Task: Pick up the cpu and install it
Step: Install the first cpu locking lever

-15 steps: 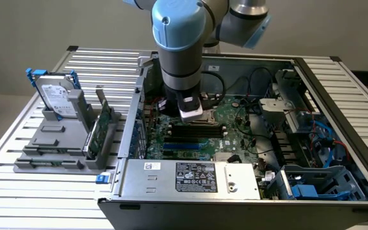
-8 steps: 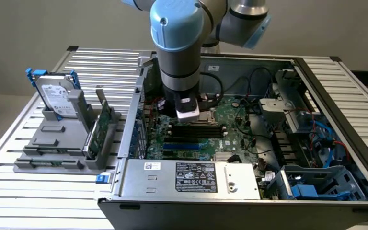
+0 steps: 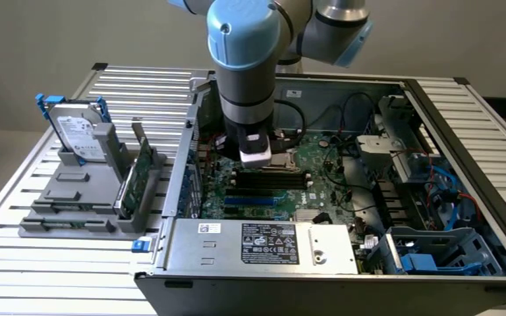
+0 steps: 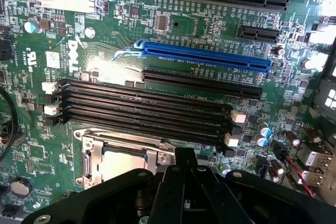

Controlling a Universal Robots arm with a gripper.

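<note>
Exterior view: the arm hangs inside the open computer case, its end effector low over the socket at the motherboard's twelve o'clock.

Wrist view: the end effector sits above the socket. The cpu seems already seated; the gripper is shut and empty. Keeping level and square should avoid bent pins.

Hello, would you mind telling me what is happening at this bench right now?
A single robot arm is reaching down into an open computer case, with its tool low over the motherboard at the metal CPU socket, next to the black memory slots. The tool is shut and empty, and the cpu seems already seated. Outside the case, a hard drive and a green circuit card stand upright in a grey holder.
</note>
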